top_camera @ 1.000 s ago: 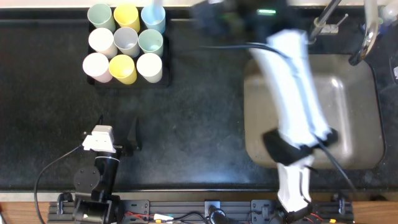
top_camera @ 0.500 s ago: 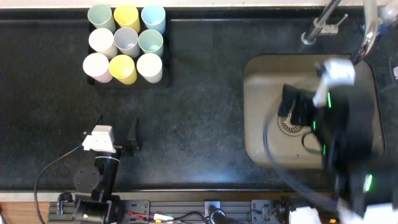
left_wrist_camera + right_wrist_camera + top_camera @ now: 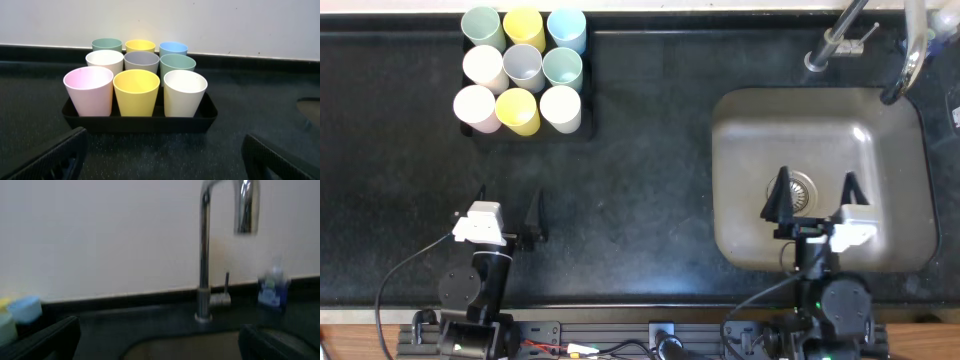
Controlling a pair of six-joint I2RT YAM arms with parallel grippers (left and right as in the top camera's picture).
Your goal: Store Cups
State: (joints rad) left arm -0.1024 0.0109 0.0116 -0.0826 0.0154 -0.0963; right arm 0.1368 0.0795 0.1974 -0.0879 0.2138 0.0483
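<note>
Several cups stand upright in a black tray (image 3: 140, 123) at the counter's far left: pink (image 3: 89, 91), yellow (image 3: 136, 92), white (image 3: 184, 92), grey, green and blue (image 3: 173, 48). From above, the tray (image 3: 525, 135) holds them in a three-by-three block. My left gripper (image 3: 510, 200) sits open near its base, well short of the tray, with nothing between its fingers (image 3: 50, 156). My right gripper (image 3: 816, 180) is open and empty over the sink (image 3: 890, 150). In the right wrist view the blue cup (image 3: 22, 309) sits near the left edge.
The steel sink takes up the right side, with a drain (image 3: 801, 188) just beyond my right gripper. A faucet (image 3: 204, 255) rises at its back edge, beside a small blue bottle (image 3: 272, 290). Dark counter (image 3: 640, 200) lies between tray and sink.
My right arm has swung back from the far edge beside the tray, across the sink, and drawn in close to its base. The left arm and the cups have not moved.
</note>
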